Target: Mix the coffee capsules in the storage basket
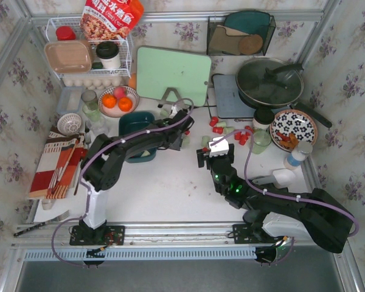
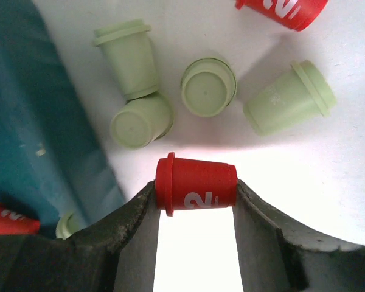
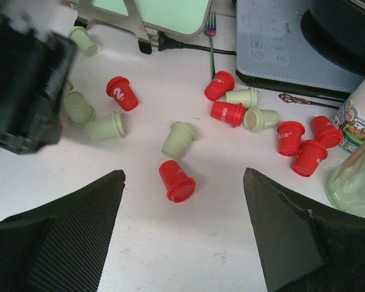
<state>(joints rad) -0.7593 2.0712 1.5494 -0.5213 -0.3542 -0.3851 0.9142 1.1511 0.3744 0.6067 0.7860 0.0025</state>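
My left gripper is shut on a red capsule, held crosswise between the fingertips just right of the dark teal storage basket. Several pale green capsules lie on the white table beyond it. One red capsule and one green one show inside the basket. In the top view the left gripper is at the basket's right side. My right gripper is open over the table, with a red capsule lying between and just beyond its tips. More red and green capsules lie scattered past it.
A pale green cutting board on a stand, a fork and a plug with its cord lie behind the capsules. An induction hob with a pan, a patterned plate and a green glass stand on the right. A fruit bowl stands to the left.
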